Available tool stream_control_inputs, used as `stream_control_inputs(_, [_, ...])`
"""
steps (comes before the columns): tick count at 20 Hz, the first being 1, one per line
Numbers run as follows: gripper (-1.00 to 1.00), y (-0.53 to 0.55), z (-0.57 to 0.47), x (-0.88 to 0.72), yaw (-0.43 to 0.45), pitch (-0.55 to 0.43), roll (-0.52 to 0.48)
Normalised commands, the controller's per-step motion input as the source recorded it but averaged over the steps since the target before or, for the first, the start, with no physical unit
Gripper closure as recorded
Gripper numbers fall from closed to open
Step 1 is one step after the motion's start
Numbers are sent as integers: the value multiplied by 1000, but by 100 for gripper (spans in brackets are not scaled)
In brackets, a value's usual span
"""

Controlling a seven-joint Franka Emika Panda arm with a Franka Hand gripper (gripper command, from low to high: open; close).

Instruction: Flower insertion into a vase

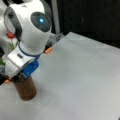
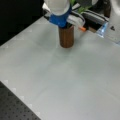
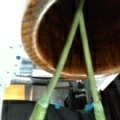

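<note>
The vase (image 1: 25,88) is standing upright on the pale grey counter (image 1: 80,82), near the left edge in a front view and toward the far middle of the counter (image 2: 57,80) in a front view, where the vase (image 2: 66,37) is showing its dark reddish-brown, wood-grained wall. The arm's white wrist with its blue collar is hanging directly over the vase's mouth in both front views, so the tool (image 1: 21,75) is sitting right at the rim and is mostly hiding the opening; in a front view the tool (image 2: 65,24) is likewise pressing close to the top of the vase. Whether its jaws are clenched or released, I cannot tell, since the fingers are not showing clearly.

In the wrist view the vase (image 3: 32,47) is filling the upper part of the picture, its round rim and dark inside facing the camera. Two green flower stems (image 3: 63,55) are running from the near bottom of the picture up into the opening, crossing each other inside the vase's mouth. Their thicker pale green lower ends are lying well apart at the bottom edge.

A small orange piece (image 1: 48,50) is showing on the tool's fingers.
</note>
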Motion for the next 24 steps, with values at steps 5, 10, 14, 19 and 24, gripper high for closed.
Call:
stream_control_inputs(5, [-100, 212, 224, 345, 57, -72, -62])
stream_control_inputs(10, [-100, 409, 154, 237, -25, -308, 52])
stream_control_inputs(14, [-100, 473, 56, 81, -82, -432, 139])
stream_control_inputs(19, [-100, 481, 57, -63, -108, -475, 287])
stream_control_inputs(24, [-100, 452, 30, -181, -139, -385, 230])
